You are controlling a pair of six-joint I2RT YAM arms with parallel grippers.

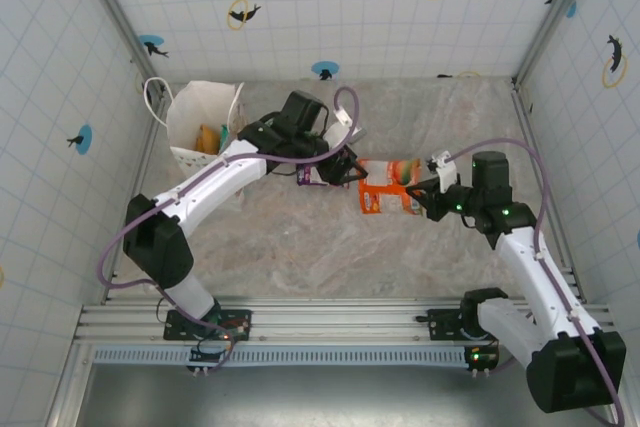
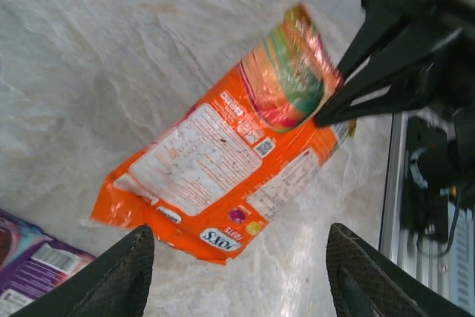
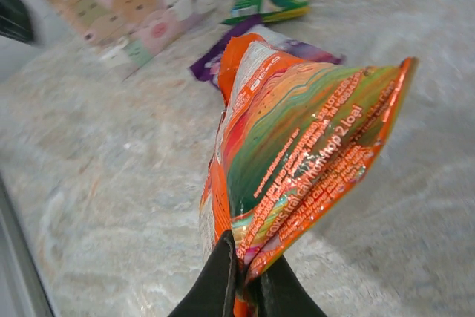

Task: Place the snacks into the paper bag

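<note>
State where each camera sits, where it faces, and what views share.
Top external: above and behind, looking down on the table; left arm and right arm show.
Left wrist: looks down past the open left end effector at the orange packet.
Right wrist: looks along the shut right end effector pinching that packet.
All three share the packet.

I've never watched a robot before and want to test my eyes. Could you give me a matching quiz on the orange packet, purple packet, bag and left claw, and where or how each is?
1 orange packet
2 purple packet
3 bag
4 left claw

A open, gripping nothing
B lying on the table
C pinched in the right claw
D far left of the table, with packets inside

Pairs: 1-C, 2-B, 3-D, 4-A
</note>
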